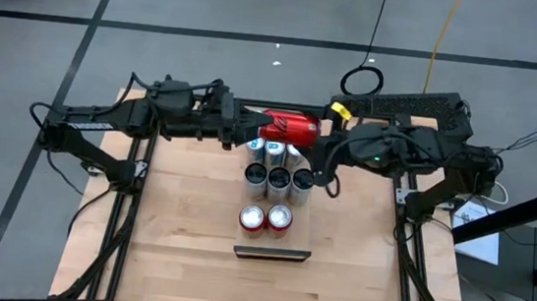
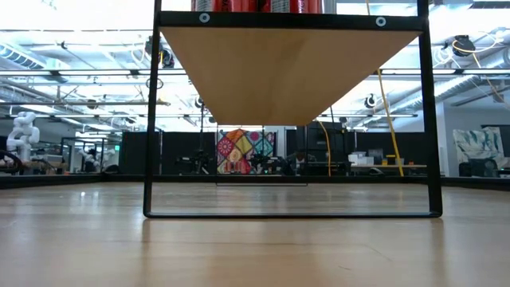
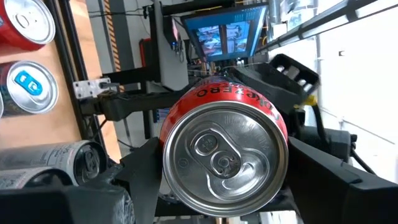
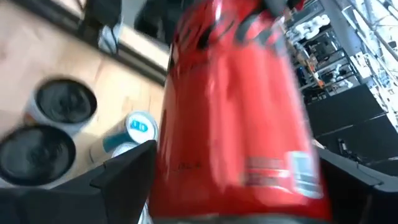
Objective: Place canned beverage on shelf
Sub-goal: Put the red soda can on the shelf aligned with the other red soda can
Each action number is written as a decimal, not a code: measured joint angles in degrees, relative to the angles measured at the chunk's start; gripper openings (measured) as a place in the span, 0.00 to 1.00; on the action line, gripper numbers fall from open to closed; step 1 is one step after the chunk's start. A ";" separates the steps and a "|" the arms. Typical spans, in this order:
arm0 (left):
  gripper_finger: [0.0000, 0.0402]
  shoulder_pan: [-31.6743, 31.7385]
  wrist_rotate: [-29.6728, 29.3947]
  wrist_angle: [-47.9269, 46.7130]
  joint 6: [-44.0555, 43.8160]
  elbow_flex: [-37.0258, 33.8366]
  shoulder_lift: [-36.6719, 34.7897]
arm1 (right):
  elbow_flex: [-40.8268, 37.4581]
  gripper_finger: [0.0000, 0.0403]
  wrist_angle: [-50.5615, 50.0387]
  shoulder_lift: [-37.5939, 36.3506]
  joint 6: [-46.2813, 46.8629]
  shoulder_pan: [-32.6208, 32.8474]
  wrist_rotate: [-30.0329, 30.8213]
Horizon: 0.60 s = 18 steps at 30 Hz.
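A red can [image 1: 290, 128] lies level in the air over the far end of the shelf [image 1: 275, 242], between my two grippers. My left gripper [image 1: 251, 126] comes from the table's left and is shut on it. The can's silver top [image 3: 224, 155] faces the left wrist camera. My right gripper [image 1: 321, 136] comes from the right, its fingers [image 4: 127, 168] standing apart on either side of the can [image 4: 236, 112]. Several silver and blue cans [image 1: 277, 166] and two red ones [image 1: 266, 218] stand upright on the shelf. The low view shows the shelf's underside [image 2: 287, 72]. My left gripper pinches the can's side wall [image 3: 166, 134] between its two fingers, at the end with the silver top. The fingers come level from the table's left and lie along the can. The can lies level, lifted clear of the shelf. My right gripper has the can between its fingers; whether they touch it, I cannot tell.
The shelf stands on black frame legs [image 2: 149, 119] above the wooden tabletop [image 1: 183, 221]. A dark strip [image 1: 271, 254] ends the shelf at its near end. Bare tabletop lies on both sides of the shelf. A yellow cable [image 1: 443, 34] runs over the floor beyond.
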 joint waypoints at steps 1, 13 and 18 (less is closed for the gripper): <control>0.68 -0.20 -0.02 0.02 -0.26 0.00 0.00 | 0.00 0.85 -0.58 0.21 -0.66 -0.15 -0.19; 0.68 -0.56 -0.81 -2.45 -0.51 0.00 -0.02 | -0.02 0.83 0.18 2.04 -3.28 -0.28 -0.97; 0.68 -0.59 -0.96 -2.53 -0.67 0.00 -0.02 | -0.02 0.73 0.18 2.04 -3.20 -0.28 -0.88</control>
